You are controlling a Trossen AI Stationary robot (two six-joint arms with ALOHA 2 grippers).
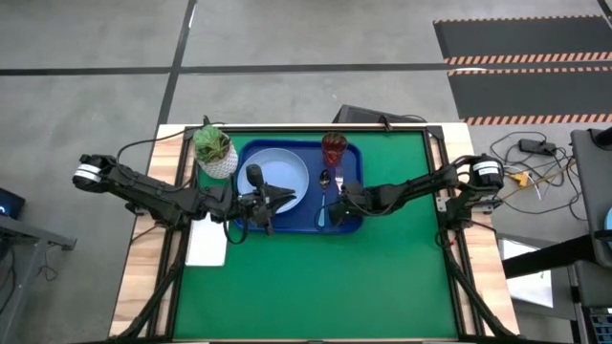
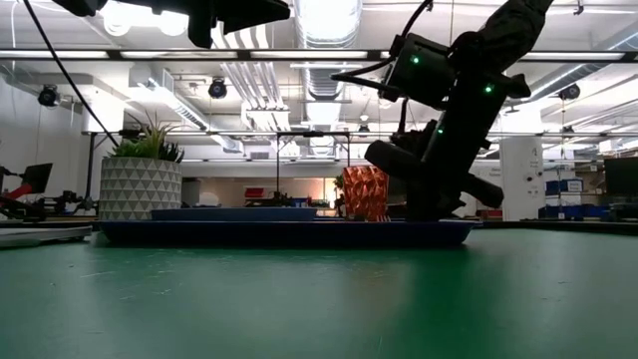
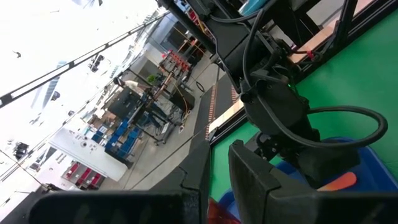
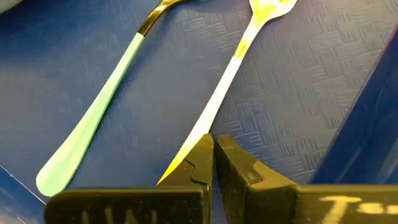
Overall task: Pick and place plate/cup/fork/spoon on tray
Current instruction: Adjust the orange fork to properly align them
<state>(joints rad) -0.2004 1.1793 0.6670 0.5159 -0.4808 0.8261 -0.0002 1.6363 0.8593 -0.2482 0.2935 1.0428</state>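
Dark-blue plastic fills your right wrist view: the tray (image 4: 298, 93) floor, with one spoon (image 4: 99, 112) and one fork (image 4: 230, 68) lying side by side on it, apart. Nearest that camera, the right gripper (image 4: 214, 163) has its fingers nearly closed, a thin slit between them, right over the fork's handle end; you cannot tell whether they pinch it.

From above you count one of each: one tray (image 1: 356, 153), one plate (image 1: 285, 174), one cup (image 1: 334, 147), one spoon (image 1: 324, 199), one fork (image 1: 338, 180), all on the tray. The plate fills the tray's 9 o'clock half, the cup stands at its 1 o'clock corner, and the cutlery lies just below the cup. The right gripper (image 1: 346, 198) sits at the tray's 4 o'clock side. The left gripper (image 1: 282, 198) is high above the plate, its fingers close together in the left wrist view. A potted plant (image 1: 214, 149) stands just off the tray's 10 o'clock corner.

Only the low view shows the cup (image 2: 365, 192) upright beyond the tray's (image 2: 284, 231) rim.
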